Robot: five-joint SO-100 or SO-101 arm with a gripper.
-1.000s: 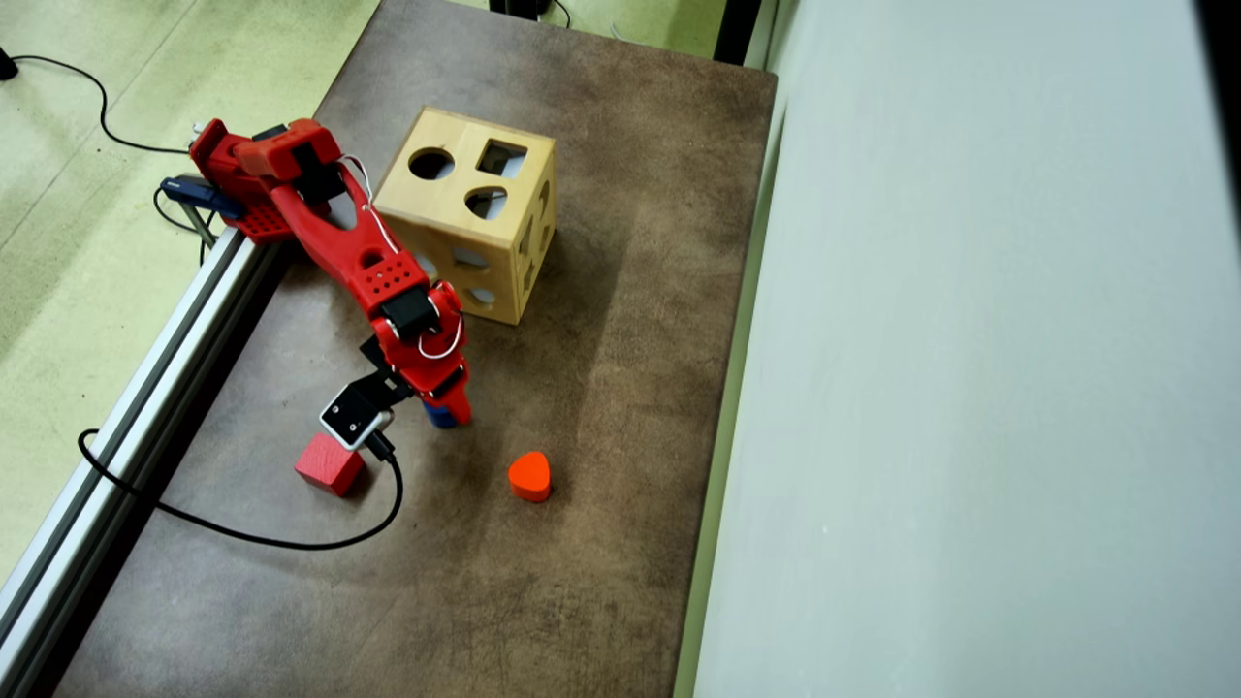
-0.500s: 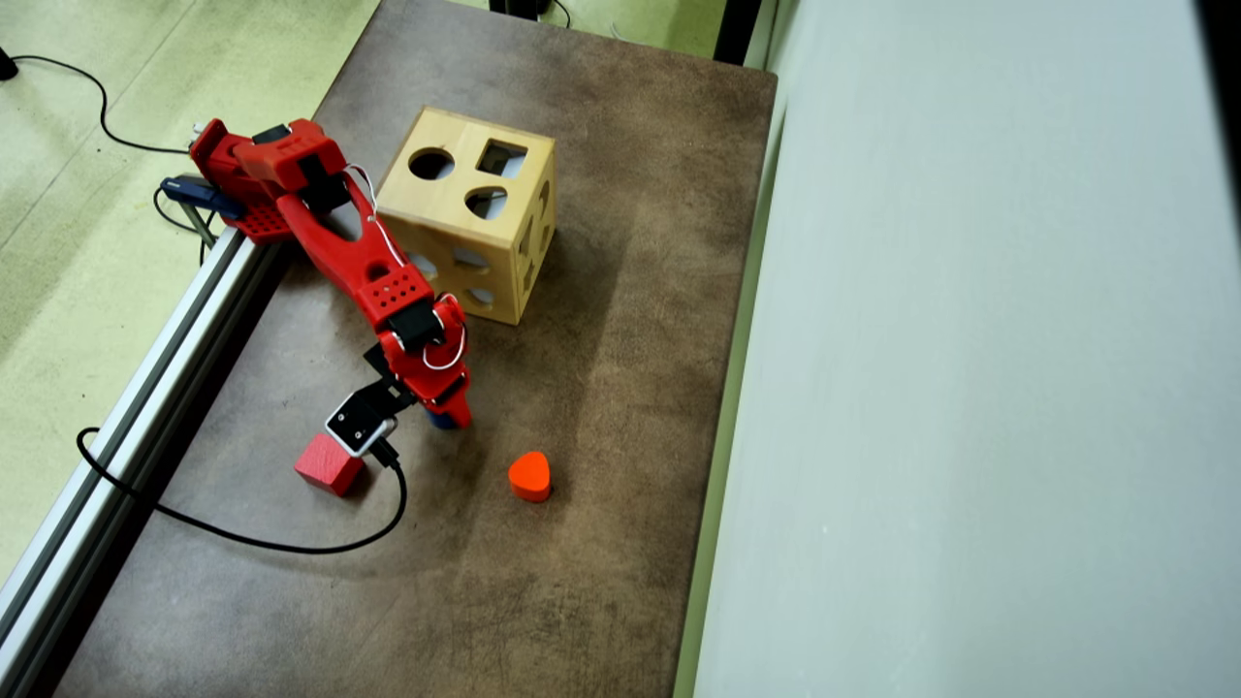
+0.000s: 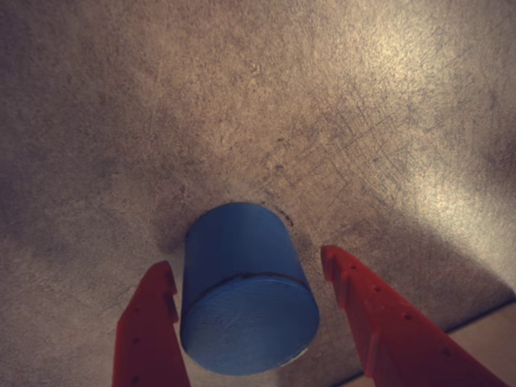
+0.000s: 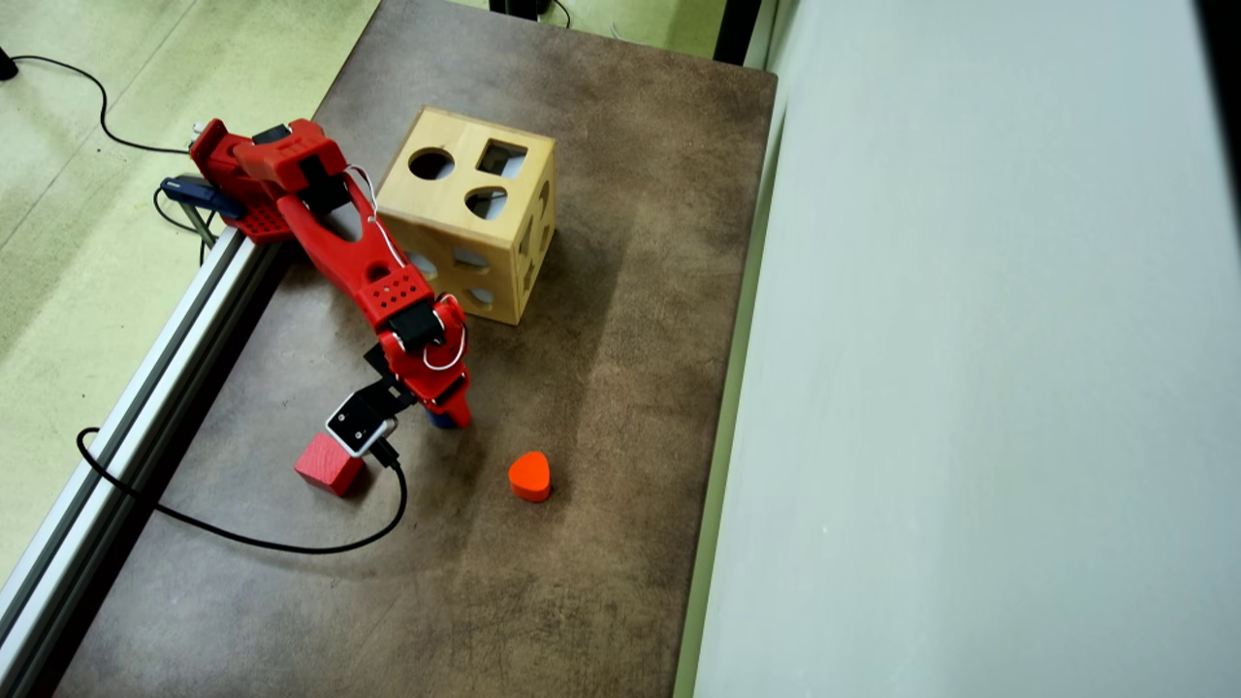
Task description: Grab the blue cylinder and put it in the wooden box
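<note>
Red two-finger gripper (image 3: 251,278) straddles the short solid-blue cylinder (image 3: 246,294) at bottom centre of the wrist view, jaws spread, left finger touching, right finger apart | Step: centre before squeezing (block may skid), then lift toward the light-wood cut-out box (image 4: 467,216), upper left overhead | Writing: none legible.

A lab or workshop, it seems: a brown surface (image 4: 601,407) edged by an aluminium rail (image 4: 145,388), cables (image 4: 242,538) trailing over green flooring (image 4: 78,242) at left.
</note>
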